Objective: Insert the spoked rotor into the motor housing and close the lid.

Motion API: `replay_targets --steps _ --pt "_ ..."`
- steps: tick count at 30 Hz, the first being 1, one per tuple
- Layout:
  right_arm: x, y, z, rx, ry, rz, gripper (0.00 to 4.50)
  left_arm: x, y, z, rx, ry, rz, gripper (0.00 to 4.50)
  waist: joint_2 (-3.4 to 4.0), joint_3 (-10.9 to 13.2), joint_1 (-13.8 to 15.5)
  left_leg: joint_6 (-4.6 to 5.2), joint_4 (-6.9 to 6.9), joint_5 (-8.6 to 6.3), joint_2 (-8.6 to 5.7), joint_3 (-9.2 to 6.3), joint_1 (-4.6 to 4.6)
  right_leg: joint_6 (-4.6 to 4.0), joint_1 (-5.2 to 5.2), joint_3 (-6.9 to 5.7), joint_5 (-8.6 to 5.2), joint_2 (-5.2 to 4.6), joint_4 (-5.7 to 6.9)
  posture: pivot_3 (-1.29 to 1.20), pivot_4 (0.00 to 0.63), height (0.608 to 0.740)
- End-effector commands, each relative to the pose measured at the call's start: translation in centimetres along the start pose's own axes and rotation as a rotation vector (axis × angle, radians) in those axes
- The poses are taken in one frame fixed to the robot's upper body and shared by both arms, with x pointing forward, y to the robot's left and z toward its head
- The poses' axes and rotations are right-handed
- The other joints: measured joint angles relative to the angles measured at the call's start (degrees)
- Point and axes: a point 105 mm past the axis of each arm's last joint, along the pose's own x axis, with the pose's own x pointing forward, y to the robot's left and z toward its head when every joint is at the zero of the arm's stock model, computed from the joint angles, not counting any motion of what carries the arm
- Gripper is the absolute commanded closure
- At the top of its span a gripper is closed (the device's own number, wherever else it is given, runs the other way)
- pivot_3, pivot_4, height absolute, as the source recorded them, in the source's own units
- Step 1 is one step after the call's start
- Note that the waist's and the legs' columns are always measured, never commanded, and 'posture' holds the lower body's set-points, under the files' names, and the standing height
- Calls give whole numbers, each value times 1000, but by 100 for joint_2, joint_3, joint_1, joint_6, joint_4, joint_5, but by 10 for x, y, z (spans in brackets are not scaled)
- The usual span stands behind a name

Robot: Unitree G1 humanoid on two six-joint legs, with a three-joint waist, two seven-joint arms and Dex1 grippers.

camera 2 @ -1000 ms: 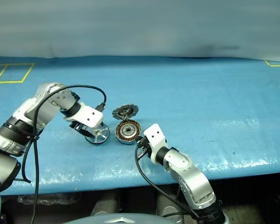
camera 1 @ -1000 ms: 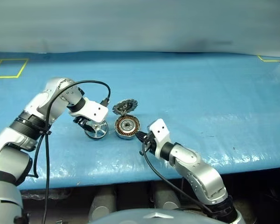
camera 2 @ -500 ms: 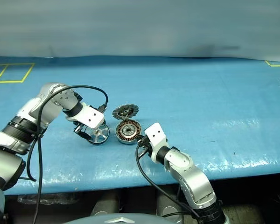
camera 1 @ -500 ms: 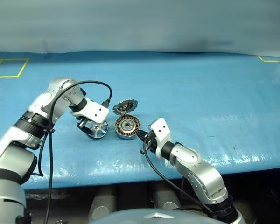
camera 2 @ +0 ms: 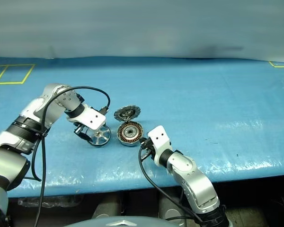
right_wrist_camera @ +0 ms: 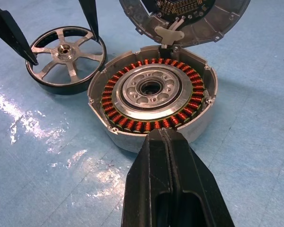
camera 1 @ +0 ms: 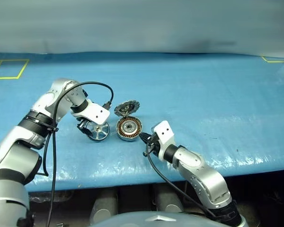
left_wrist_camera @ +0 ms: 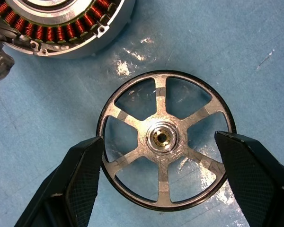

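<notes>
1. Jaws first: the left gripper [left_wrist_camera: 158, 163] stands spread wide, one finger on each side of the spoked rotor's rim, at about 9 and 3 o'clock of the wheel, gripping nothing. The right gripper [right_wrist_camera: 169, 156] has its fingers pressed together, empty, with its tip at the near wall of the motor housing; I cannot tell whether it touches.
2. The blue table cover [camera 1: 203, 94] looks glossy and slick, so parts may slide on it when nudged.
3. The motor housing [camera 1: 128, 128] sits open on the cover, copper windings and hub exposed. It seems a heavy, stiff puck. The windings look delicate, so contact belongs on the outer wall.
4. The lid [camera 1: 127, 108] stands tilted up at the housing's 12 o'clock edge, toothed inner face showing. It probably swings on its hinge with a light push on the outside.
5. The spoked rotor [left_wrist_camera: 164, 139] lies flat just beside the housing, at its 9 o'clock. Rigid, thin metal, likely light and slippery. Opposite points of the rim offer the best hold.
</notes>
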Motion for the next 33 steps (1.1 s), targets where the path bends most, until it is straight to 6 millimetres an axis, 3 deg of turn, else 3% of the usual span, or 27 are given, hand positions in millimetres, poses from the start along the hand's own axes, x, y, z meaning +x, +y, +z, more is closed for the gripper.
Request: replay_targets --steps 1,20,23,29,33 --pt "-4 3 15 -12 -66 3 4500 -4 4 2 23 6 8 424 0 0 0 0 0 0 0 0 0 0 0 0 0 0 0 0 150 740" --pt "-3 3 16 -12 -68 0 4500 10 -2 -4 -15 13 -28 424 1 -1 0 0 0 0 0 0 5 0 3 0 0 0 2 0 150 740" --pt "-3 3 16 -10 -69 -1 4500 11 -3 -6 -23 17 -29 1023 1 -1 -1 2 0 1 0 0 8 -2 5 0 -1 0 5 0 150 740" --pt "-4 3 16 -9 -69 -4 4500 12 -2 -7 -39 19 -25 2840 13 -11 10 3 0 2 -2 -1 9 -1 9 0 0 -1 3 0 150 740" --pt "-4 3 16 -10 -68 -3 4500 12 -2 -8 -46 17 -20 2977 12 -12 13 4 2 2 -2 -2 13 -7 14 1 -4 -1 4 0 150 740"
